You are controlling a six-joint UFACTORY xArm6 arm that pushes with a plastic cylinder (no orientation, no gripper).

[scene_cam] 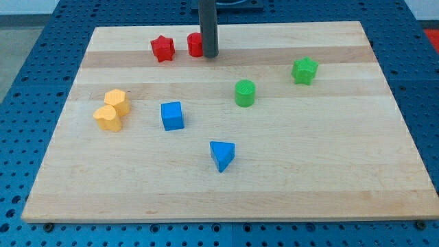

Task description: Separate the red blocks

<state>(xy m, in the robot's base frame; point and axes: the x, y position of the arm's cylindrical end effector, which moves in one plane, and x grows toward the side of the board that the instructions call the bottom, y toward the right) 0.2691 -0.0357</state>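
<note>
A red star block lies near the view's top, left of centre. A second red block lies just to its right with a small gap between them; its shape is partly hidden by the rod. My tip stands at the right side of that second red block, touching or nearly touching it.
Two yellow blocks sit together at the left. A blue cube and a blue triangle lie in the middle. A green cylinder and a green star lie at the right. The wooden board rests on a blue pegboard.
</note>
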